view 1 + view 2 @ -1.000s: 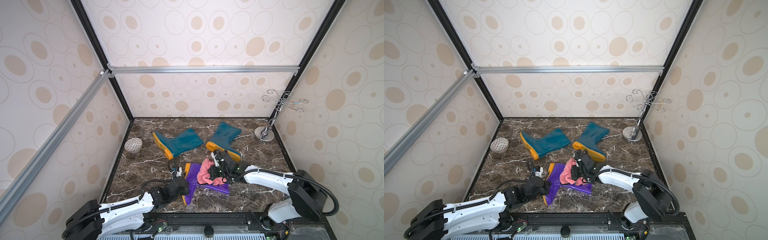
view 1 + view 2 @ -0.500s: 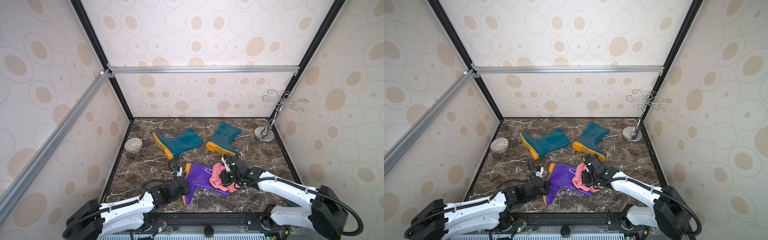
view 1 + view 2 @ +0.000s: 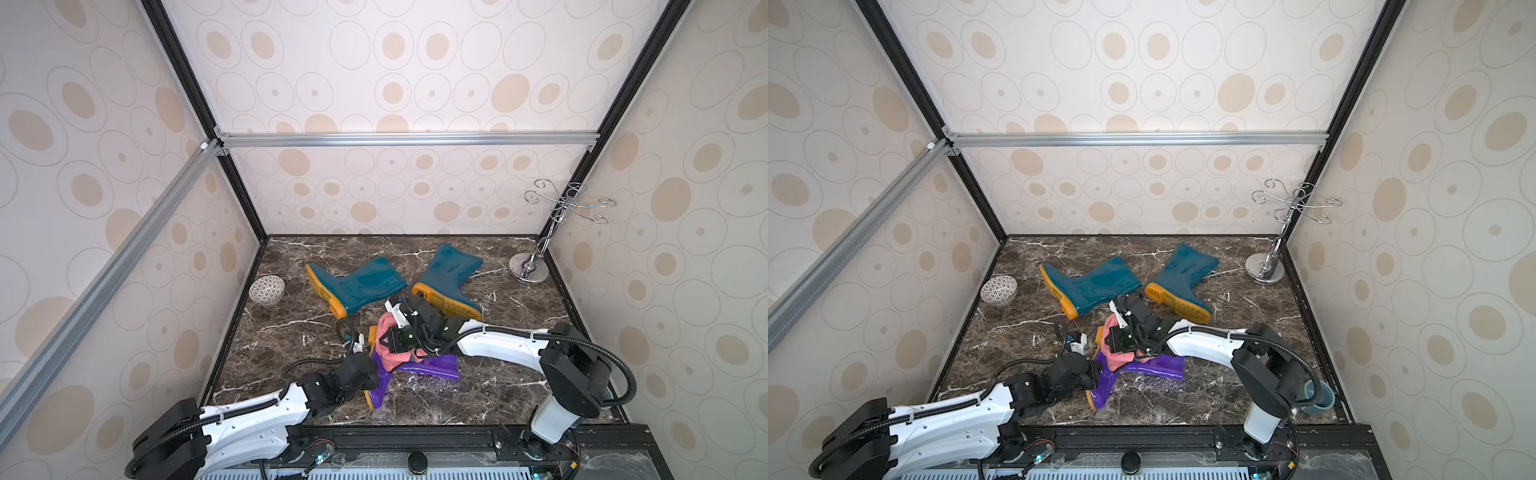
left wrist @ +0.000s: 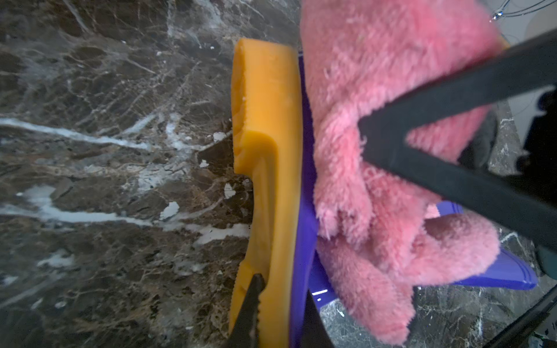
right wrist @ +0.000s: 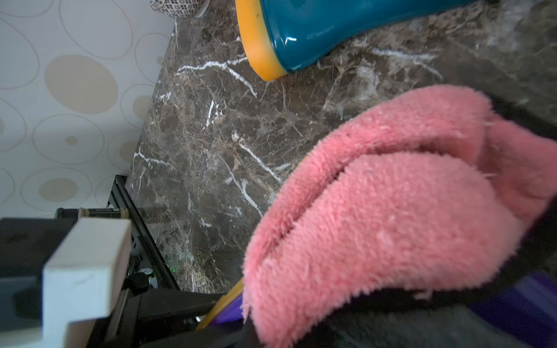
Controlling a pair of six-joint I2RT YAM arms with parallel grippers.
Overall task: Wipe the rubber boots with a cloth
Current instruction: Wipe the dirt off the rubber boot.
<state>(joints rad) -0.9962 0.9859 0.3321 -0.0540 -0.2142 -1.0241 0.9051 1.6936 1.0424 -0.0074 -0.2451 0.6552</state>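
right gripper [image 3: 387,341] has swung back with the cloth [image 3: 394,360] since half a second ago: then it was out by the open top of the purple boot [image 3: 432,366], now it sits over the foot end, close to the sole. left arm, other boots, bowl and stand unchanged.

nearest the camera: left gripper [image 3: 376,369], jaws narrow, pinching the toe of the purple boot. left wrist view shows its fingers [image 4: 255,301] either side of the orange sole [image 4: 268,150] and the purple toe edge. purple boot lies on its side on the marble table [image 3: 291,332], sole toward the left arm, shaft running toward the right arm's side. blue-grey cup [image 3: 1318,397] stands by the right arm's base.

just behind: cloth bunched in folds on the foot of the purple boot, touching it, right up against the sole rim. right gripper clamped tight on the cloth, black fingers [image 4: 437,99] meeting at the tips with pink pile around them.

farther back: bowl-side teal boot [image 3: 361,284] and stand-side teal boot [image 3: 451,274], both flat on their sides, orange soles showing, apart from each other and from the cloth. stand-side teal boot's sole is just behind the right wrist.

far edge: patterned bowl [image 3: 267,289] by the wall on the left arm's side; chrome hook stand [image 3: 528,272] upright in the opposite back corner.
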